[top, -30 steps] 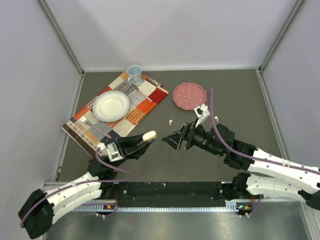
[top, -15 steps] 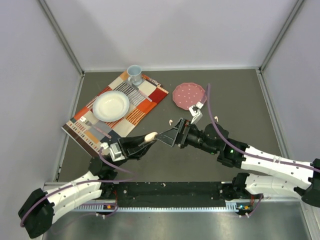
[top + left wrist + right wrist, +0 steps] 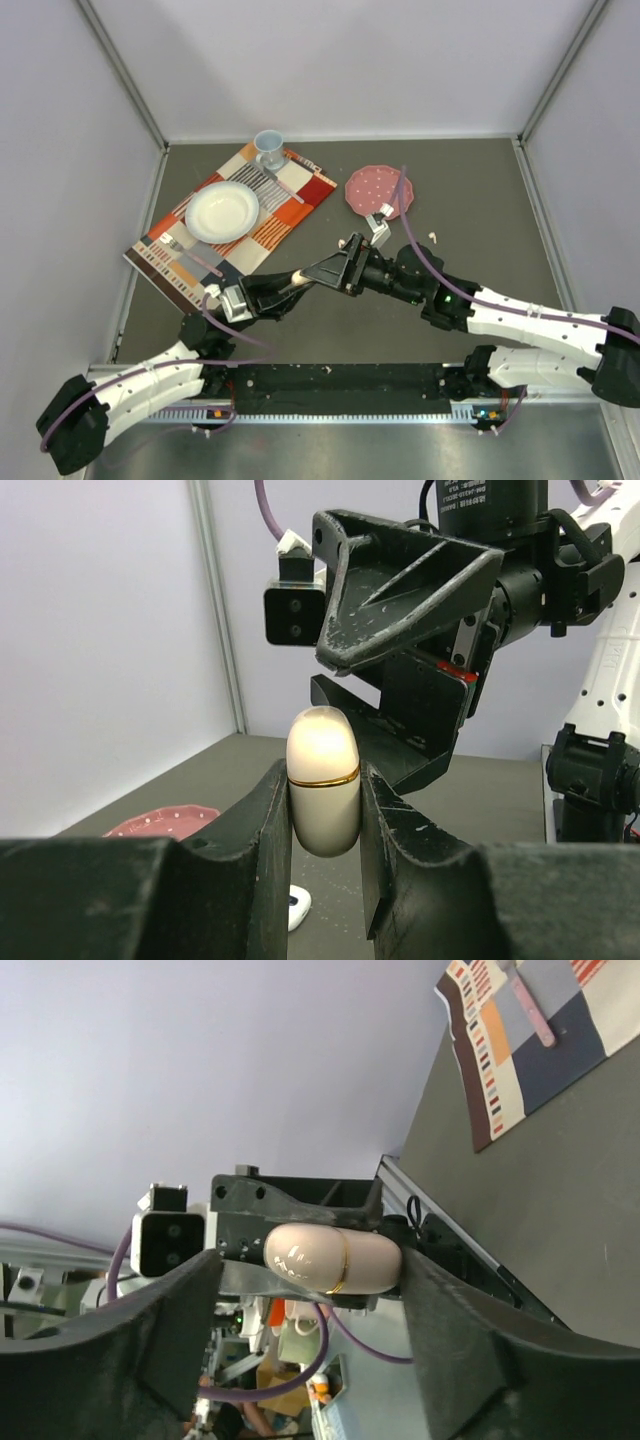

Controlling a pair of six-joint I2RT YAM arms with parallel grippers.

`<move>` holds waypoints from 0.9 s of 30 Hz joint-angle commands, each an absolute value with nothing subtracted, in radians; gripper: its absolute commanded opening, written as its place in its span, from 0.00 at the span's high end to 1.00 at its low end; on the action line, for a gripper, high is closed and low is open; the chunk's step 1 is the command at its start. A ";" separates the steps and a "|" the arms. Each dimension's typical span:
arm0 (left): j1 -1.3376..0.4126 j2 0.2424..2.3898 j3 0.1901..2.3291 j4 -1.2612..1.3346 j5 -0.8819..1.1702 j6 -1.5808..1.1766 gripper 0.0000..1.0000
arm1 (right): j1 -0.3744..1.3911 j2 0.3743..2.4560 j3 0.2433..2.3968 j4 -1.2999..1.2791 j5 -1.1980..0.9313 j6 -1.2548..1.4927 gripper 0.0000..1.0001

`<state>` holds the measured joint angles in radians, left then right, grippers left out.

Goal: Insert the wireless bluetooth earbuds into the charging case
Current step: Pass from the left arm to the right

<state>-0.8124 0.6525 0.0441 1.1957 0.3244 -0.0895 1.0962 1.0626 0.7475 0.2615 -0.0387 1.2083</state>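
Nearest my cameras, the left fingers point(image 3: 279, 805) are clamped on the case point(image 3: 322, 780), a cream capsule with its lid shut along a gold seam, held upright above the table point(image 3: 480, 200) near its middle. The right fingers point(image 3: 195, 1305) are spread wide on either side of the case's upper end, and my right wrist view shows a gap on one side only; I cannot tell whether they touch it anywhere. Beyond the two arms, one bud point(image 3: 432, 237) lies loose on the table, just beside the right arm's purple cable point(image 3: 415, 250) and well apart from the case. Farther back sits a pink plate point(image 3: 378, 190). To its left a striped mat point(image 3: 290, 210) carries a white bowl point(image 3: 222, 211), with a pale blue cup point(image 3: 268, 148) standing at the mat's far corner.
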 commanded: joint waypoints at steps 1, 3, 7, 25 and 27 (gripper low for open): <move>-0.816 0.653 0.075 1.216 0.336 -0.084 1.00 | 1.085 1.071 0.742 0.359 -0.070 1.273 0.35; -0.818 0.653 0.081 1.209 0.339 -0.087 1.00 | 1.078 1.069 0.732 0.368 -0.075 1.284 0.39; -0.819 0.652 0.084 1.201 0.347 -0.097 1.00 | 1.074 1.066 0.724 0.371 -0.080 1.289 0.52; -0.824 0.673 0.098 1.175 0.345 -0.112 1.00 | 1.066 1.078 0.696 0.437 -0.118 1.322 0.61; -0.824 0.670 0.098 1.167 0.348 -0.117 1.00 | 1.066 1.074 0.689 0.454 -0.117 1.328 0.65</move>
